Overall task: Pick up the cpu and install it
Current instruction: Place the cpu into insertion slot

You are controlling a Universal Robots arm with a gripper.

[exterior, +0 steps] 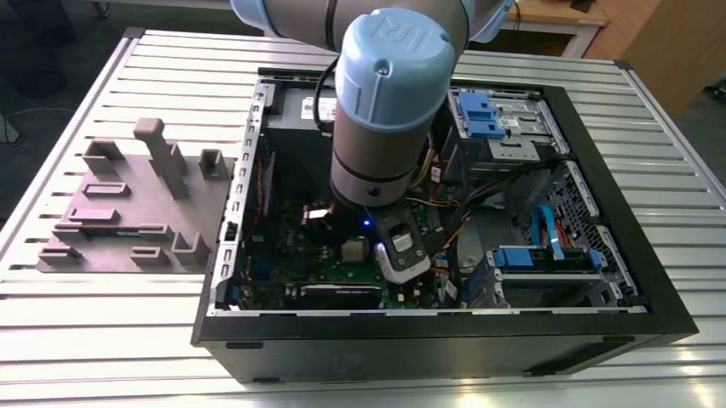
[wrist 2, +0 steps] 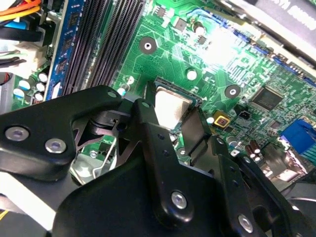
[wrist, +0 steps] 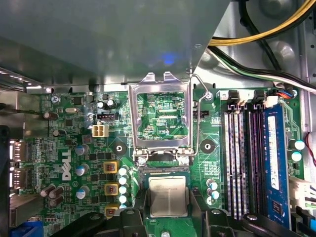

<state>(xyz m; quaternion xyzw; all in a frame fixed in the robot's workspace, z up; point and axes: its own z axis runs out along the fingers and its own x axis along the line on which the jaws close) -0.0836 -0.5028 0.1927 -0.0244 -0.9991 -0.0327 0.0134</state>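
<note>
silver-grey lid up, the cpu [wrist: 169, 196] is pinched between the black fingers [wrist 2: 148, 133] of my gripper [wrist 2: 171, 112], low over the green motherboard [wrist: 74, 145] inside the open computer case [exterior: 454, 348], right at the socket [wrist: 163, 170]. pickup, as i judge it from the console, is done: the chip is nowhere near the slatted table [exterior: 114, 340] or the grey fixture [exterior: 125, 208] (which stands outside the case, on the exterior view's left). the socket's metal load plate [wrist: 163, 116] stands hinged open beside the chip, with its lever [wrist: 197, 123] released, so clamping is not yet done. whether the cpu is already seated in the socket or hangs just above it, i cannot tell from either wrist view. i read the install as well advanced, not finished.
</note>
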